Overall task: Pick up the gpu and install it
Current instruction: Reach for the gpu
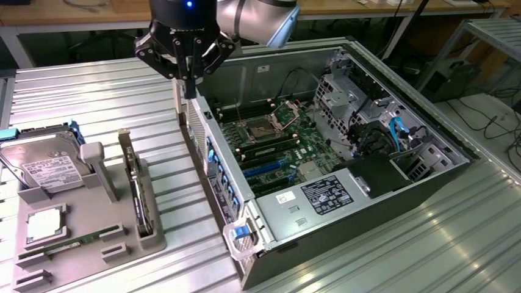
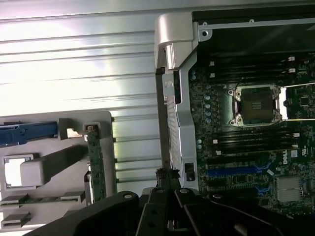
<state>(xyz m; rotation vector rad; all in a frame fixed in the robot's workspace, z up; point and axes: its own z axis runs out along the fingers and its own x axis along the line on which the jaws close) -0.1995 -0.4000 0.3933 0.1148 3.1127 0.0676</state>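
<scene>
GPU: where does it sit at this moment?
The gpu stands on edge in the gray holder at the exterior view's left, between the hard drive and the open computer case.

A workshop: open computer case (image 1: 326,256) on a ribbed metal table (image 1: 97,104).

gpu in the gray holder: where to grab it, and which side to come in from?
Top long edge of the gpu, straight down from above, pinching across its two flat faces. It stands on edge in a slot of the gray holder, so its lower edge is buried.
</scene>
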